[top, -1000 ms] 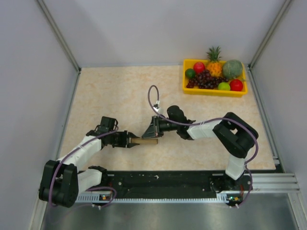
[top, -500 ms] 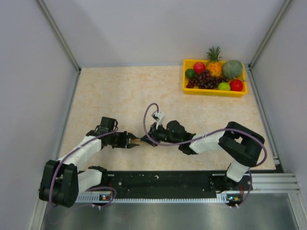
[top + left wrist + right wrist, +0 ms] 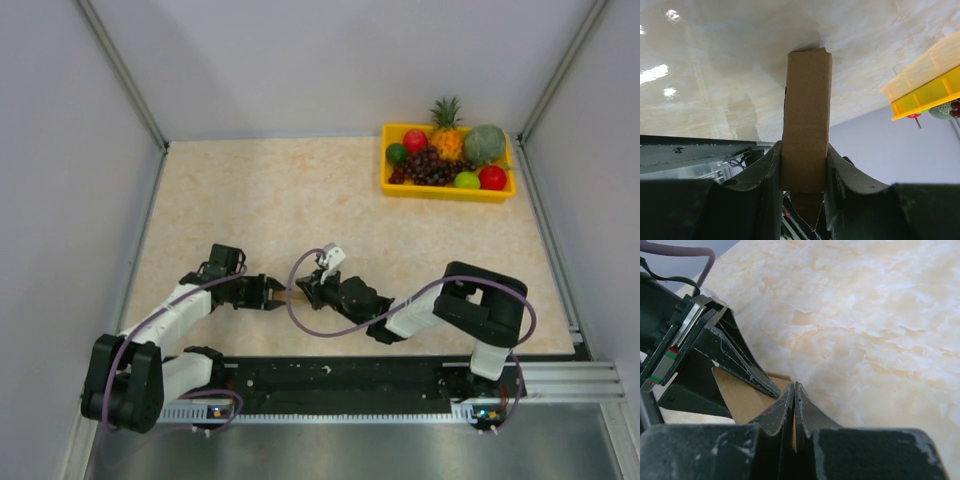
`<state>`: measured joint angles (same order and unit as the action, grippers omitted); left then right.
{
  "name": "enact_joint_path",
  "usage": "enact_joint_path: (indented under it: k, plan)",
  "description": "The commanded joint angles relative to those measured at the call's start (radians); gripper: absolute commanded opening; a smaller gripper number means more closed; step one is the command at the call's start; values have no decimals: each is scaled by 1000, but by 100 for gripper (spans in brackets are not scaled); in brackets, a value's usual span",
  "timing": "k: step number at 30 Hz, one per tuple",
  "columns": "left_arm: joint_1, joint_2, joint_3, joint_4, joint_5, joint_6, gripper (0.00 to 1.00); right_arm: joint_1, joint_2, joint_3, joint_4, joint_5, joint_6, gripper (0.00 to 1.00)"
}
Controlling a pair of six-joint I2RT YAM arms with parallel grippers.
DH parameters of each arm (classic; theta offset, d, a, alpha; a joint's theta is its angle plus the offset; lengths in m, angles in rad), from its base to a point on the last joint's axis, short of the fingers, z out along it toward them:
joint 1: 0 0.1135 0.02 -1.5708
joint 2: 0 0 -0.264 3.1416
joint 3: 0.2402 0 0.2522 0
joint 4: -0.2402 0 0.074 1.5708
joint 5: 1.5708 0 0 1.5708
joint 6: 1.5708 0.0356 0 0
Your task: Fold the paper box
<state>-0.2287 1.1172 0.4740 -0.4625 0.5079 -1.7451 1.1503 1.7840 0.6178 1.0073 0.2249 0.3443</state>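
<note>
The paper box [image 3: 807, 115] is a narrow, opened-up box of brown cardboard. My left gripper [image 3: 804, 167] is shut on its near end, with a pointed flap hanging below the fingers. In the top view the left gripper [image 3: 272, 292] and right gripper [image 3: 303, 290] meet tip to tip near the table's front, and the box is almost hidden between them. In the right wrist view the right gripper [image 3: 794, 390] is shut on a thin cardboard edge of the box [image 3: 737, 395]. The left gripper's dark fingers [image 3: 742, 362] lie across that cardboard.
A yellow fruit tray [image 3: 445, 192] with a pineapple, grapes and other fruit stands at the back right; it also shows in the left wrist view [image 3: 927, 90]. A purple cable [image 3: 300, 320] loops by the right wrist. Grey walls enclose the marbled table [image 3: 250, 200].
My right arm has swung left and toward the front, bringing its gripper onto the far end of the box. The box, plainly visible before, is now mostly covered. The left gripper has stayed put.
</note>
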Motion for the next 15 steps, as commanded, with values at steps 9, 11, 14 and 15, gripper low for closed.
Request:
enact_joint_path:
  k: [9, 11, 14, 15]
  plan:
    - [5, -14, 3, 58, 12, -83, 10, 183, 227, 66, -481, 427, 10, 0]
    - [5, -14, 15, 48, 9, -76, 10, 180, 140, 40, -472, 449, -4, 0]
    - [5, -16, 14, 41, 1, -77, 10, 100, -71, 49, -569, 331, -24, 0]
    - [6, -17, 9, 38, 0, -79, 10, 66, -121, 115, -670, 282, -13, 2]
